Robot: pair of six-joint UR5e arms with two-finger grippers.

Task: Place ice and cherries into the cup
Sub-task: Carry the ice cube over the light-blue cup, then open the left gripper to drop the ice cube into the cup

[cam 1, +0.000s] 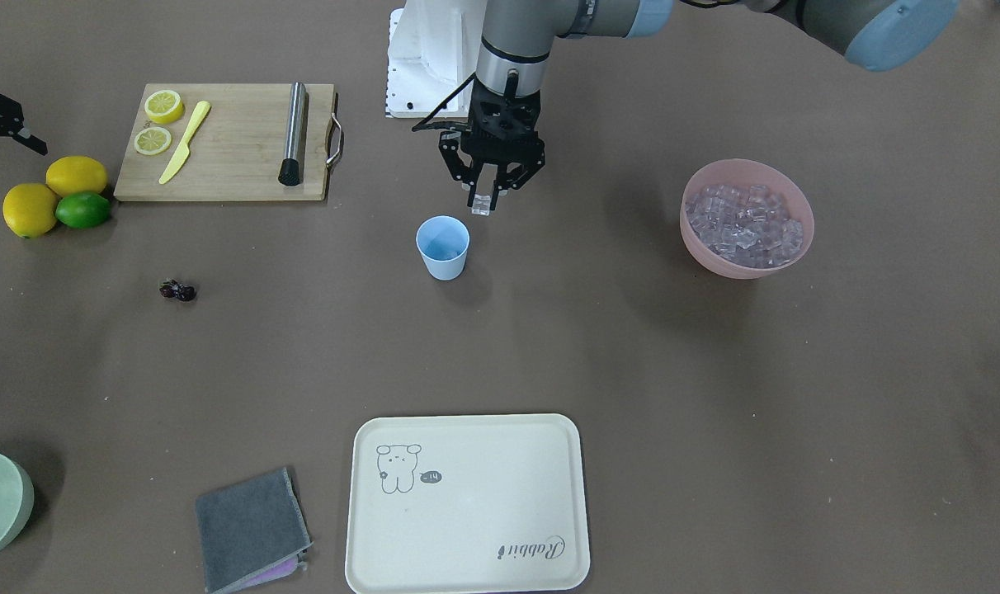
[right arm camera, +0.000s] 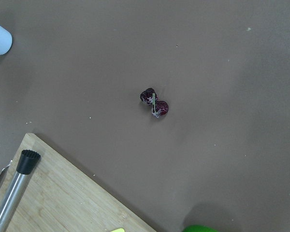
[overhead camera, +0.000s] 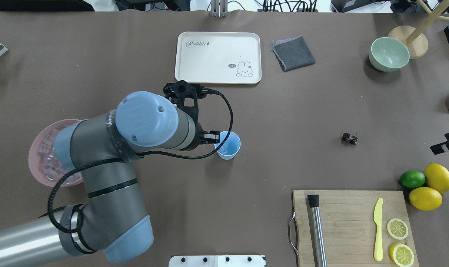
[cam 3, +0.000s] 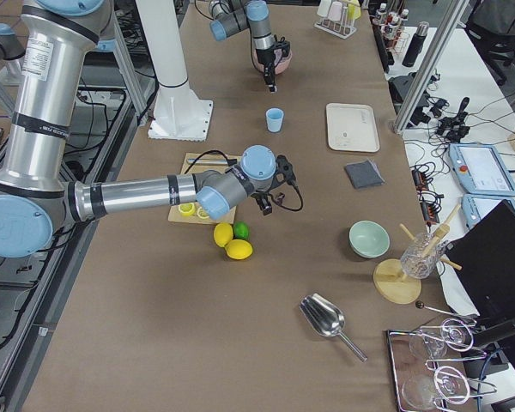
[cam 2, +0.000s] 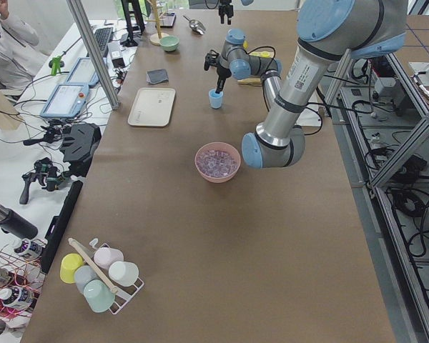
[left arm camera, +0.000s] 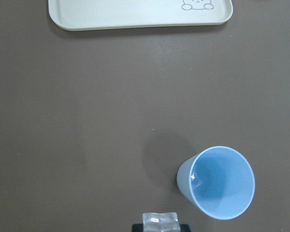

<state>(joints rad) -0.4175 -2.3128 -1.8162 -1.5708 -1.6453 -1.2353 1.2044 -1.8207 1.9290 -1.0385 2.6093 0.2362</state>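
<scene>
Just beside the rim of the small light blue plastic cup, a clear ice cube is held clamped by the fingers of the left gripper; the opening lies slightly rightward in the wrist view.

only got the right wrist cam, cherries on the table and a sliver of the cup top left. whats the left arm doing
Observer: The left end effector is shut on one ice cube. It holds the cube beside the cup, not over its mouth.
Operator: anything in the cup already
Observer: The left wrist view looks straight into it, and there's a clear ice cube in it.
Operator: wheres the rest of the ice
Observer: The ice is heaped in a pink bowl on the robot's left side of the table, well apart from the cup.
</scene>
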